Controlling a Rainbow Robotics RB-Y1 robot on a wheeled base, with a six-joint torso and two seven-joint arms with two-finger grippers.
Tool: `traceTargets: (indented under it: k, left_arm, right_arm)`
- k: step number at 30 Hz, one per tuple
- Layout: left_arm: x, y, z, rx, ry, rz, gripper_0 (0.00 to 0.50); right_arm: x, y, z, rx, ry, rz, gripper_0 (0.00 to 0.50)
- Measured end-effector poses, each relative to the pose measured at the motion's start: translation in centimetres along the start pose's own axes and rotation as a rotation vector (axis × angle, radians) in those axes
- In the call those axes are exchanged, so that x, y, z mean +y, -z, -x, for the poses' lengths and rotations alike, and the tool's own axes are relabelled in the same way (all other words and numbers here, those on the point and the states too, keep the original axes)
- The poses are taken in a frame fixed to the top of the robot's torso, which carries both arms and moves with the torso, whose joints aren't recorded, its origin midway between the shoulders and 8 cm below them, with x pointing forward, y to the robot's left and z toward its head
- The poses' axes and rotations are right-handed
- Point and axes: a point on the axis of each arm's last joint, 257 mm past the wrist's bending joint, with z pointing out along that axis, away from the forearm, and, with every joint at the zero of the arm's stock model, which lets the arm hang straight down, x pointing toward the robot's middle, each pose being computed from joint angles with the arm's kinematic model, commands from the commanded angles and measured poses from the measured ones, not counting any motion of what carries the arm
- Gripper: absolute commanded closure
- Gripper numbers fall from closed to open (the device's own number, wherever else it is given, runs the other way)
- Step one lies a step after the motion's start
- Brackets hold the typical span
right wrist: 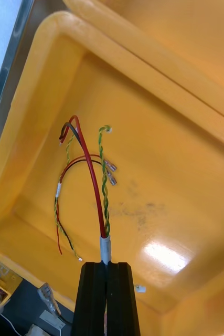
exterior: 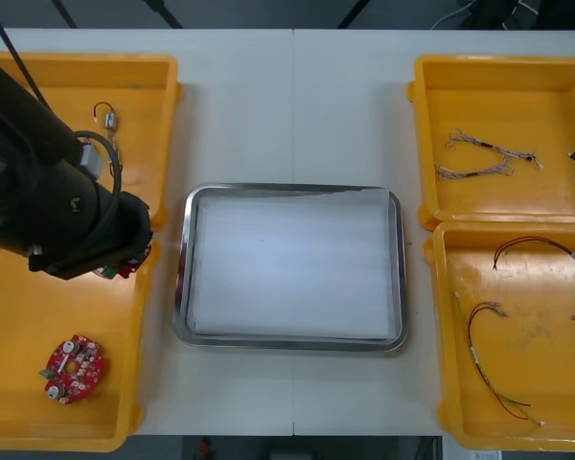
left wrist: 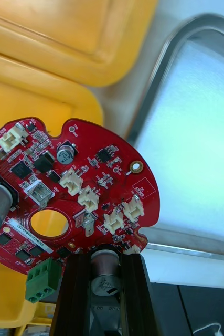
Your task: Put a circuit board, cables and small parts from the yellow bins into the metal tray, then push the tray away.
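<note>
While the metal tray (exterior: 184,287) sits white-lined at the table's centre, strips of bare table (exterior: 292,86) separate its rim from the yellow bins (exterior: 546,402) on either side, with wider open surface beyond its far edge. The left arm (exterior: 48,201) reaches across the two left bins, its wrist over the wall between them and just beside the tray's left rim.

The left gripper (left wrist: 104,257) is clamped on a metal can at the edge of a round red circuit board (left wrist: 64,189), held above the corner of the near left bin (left wrist: 1,283) with the tray's rim close by. The board carries white connectors, a green terminal block, metal cans and a round hole. A second board (exterior: 72,367) lies flat in the near left bin.

Over the near right bin, the right gripper (right wrist: 107,265) has its fingers pressed together on the grey sleeve of a red and yellow cable (right wrist: 98,194), whose wires extend from the fingertips across the bin's floor. Another cable (right wrist: 62,205) lies beside it. Twisted grey cables (exterior: 484,158) rest in the far right bin.
</note>
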Motion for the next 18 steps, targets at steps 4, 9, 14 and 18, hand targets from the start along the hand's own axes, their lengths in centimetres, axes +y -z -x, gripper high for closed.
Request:
traceTargets:
  k: [4, 9, 14, 18]
  left_arm:
    - [-1.7, -1.1, -0.3, -0.008, -0.056, -0.008, 0.500]
    - [-3.6, -2.9, -1.6, -0.017, -0.093, -0.008, 0.500]
    - [-5.4, -4.7, -3.0, -0.030, -0.054, -0.012, 0.500]
    - [-6.9, -5.9, -4.1, -0.050, 0.039, -0.017, 0.500]
  right_arm:
    - [0.1, 0.8, 1.2, -0.026, -0.018, -0.016, 0.500]
    - [0.2, 1.8, 2.7, -0.060, -0.103, -0.027, 0.500]
    - [0.5, 2.2, 3.8, -0.074, -0.079, -0.036, 0.500]
    - [0.4, 2.1, 4.3, -0.072, -0.063, -0.056, 0.500]
